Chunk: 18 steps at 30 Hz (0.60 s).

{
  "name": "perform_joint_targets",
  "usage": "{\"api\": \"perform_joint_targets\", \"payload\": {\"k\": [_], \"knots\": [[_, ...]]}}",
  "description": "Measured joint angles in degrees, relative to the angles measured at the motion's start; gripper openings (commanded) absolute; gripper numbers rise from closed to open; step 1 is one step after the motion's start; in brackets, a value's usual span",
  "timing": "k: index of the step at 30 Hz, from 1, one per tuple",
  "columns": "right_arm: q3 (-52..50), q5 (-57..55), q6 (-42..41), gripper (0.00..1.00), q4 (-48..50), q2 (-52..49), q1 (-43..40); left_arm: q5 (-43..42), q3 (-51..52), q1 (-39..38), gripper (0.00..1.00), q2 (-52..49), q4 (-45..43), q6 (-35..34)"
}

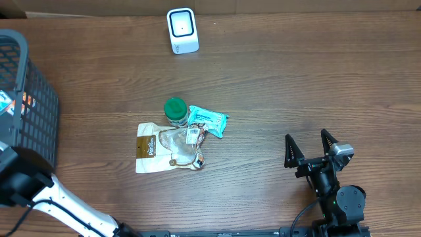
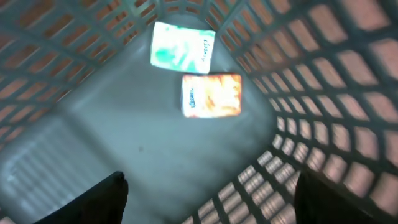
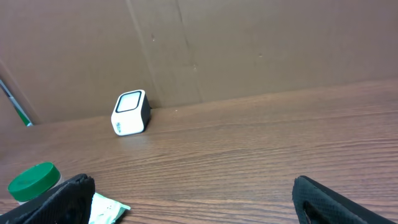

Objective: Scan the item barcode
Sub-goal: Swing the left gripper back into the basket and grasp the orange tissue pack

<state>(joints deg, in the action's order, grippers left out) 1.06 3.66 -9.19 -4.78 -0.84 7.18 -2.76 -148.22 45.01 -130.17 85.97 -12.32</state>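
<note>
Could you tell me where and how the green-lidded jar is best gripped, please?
I'd take the green-lidded jar by its lid, coming straight down from above. It stands upright, and the round lid rises clear of the blue packet and clear bag lying close by its base, so side approaches look crowded.

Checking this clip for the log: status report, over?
Left pincer open, empty, in basket above green packet and orange packet. Right pincer open, empty. Scanner unobstructed; green-lidded jar, teal pack, brown pouch mid-table, none held.
</note>
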Motion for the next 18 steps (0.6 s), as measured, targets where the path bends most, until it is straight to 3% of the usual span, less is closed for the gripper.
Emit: {"api": "perform_joint_targets", "payload": {"k": [11, 18], "knots": [[0.00, -0.02, -0.02, 1.00, 0.04, 0.00, -0.02, 5.25, 2.23, -2.73, 0.69, -5.01, -9.22, 0.48], [0.00, 0.00, -0.02, 1.00, 0.02, 0.00, -0.02, 8.85, 13.22, -5.42, 0.69, -5.01, -15.50, 0.46]]}}
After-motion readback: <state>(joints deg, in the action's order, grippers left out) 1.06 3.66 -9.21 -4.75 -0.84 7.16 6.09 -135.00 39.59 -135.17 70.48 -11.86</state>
